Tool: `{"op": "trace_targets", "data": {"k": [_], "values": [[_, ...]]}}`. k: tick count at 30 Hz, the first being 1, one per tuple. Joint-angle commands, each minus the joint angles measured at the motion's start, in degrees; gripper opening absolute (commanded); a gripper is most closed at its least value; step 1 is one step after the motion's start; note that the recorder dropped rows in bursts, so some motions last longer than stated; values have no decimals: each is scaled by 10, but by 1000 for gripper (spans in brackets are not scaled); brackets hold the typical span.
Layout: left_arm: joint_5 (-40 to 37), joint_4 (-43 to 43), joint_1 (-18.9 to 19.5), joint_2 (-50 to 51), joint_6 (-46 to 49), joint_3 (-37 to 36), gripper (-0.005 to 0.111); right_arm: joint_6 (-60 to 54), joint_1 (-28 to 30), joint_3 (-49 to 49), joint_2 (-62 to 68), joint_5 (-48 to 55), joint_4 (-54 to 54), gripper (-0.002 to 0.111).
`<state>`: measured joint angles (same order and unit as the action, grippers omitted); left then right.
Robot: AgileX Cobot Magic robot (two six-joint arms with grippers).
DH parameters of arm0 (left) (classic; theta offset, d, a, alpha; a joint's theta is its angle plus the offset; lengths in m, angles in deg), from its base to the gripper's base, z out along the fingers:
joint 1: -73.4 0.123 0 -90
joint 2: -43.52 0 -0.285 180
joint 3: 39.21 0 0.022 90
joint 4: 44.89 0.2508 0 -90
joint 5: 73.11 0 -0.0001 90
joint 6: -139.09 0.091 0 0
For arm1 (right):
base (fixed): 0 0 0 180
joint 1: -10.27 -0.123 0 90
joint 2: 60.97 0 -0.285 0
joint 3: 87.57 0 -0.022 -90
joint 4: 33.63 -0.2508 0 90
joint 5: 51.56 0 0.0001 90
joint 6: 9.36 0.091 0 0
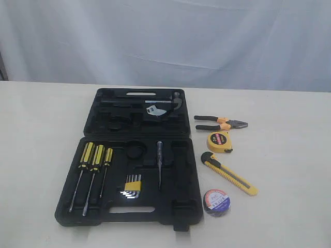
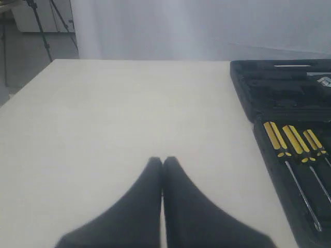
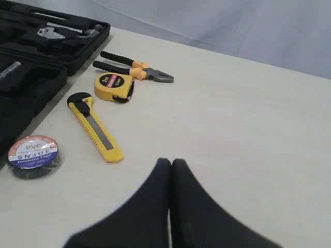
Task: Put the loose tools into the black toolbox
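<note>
My left fingers (image 2: 139, 206) and right fingers (image 3: 145, 206) are pressed together, empty. The pliers (image 1: 220, 122), tape measure (image 1: 219, 141), utility knife (image 1: 230, 174) and tape roll (image 1: 216, 201) lie on the surface (image 1: 289, 155) beside the open toolbox (image 1: 176, 206). The pliers look stiff and heavyish, so I'd pinch both handles.

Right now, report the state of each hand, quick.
Left hand: closed, holding nothing.
Right hand: closed, holding nothing.
</note>
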<state>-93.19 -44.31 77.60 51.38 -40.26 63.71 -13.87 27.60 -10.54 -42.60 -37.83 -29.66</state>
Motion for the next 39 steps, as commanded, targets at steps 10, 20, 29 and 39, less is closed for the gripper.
{"op": "trace_targets", "data": {"k": [10, 20, 29, 39], "values": [[5, -6, -3, -1, -2, -1, 0, -14, 3, 2, -4, -25, 19, 0], [5, -6, -3, -1, -2, -1, 0, -6, 3, 2, -4, -224, 15, 0], [5, -6, -3, -1, -2, -1, 0, 85, 3, -35, 7, -311, -93, 0], [5, -6, -3, -1, -2, -1, 0, 16, 3, -494, 282, 256, -99, 0]]}}
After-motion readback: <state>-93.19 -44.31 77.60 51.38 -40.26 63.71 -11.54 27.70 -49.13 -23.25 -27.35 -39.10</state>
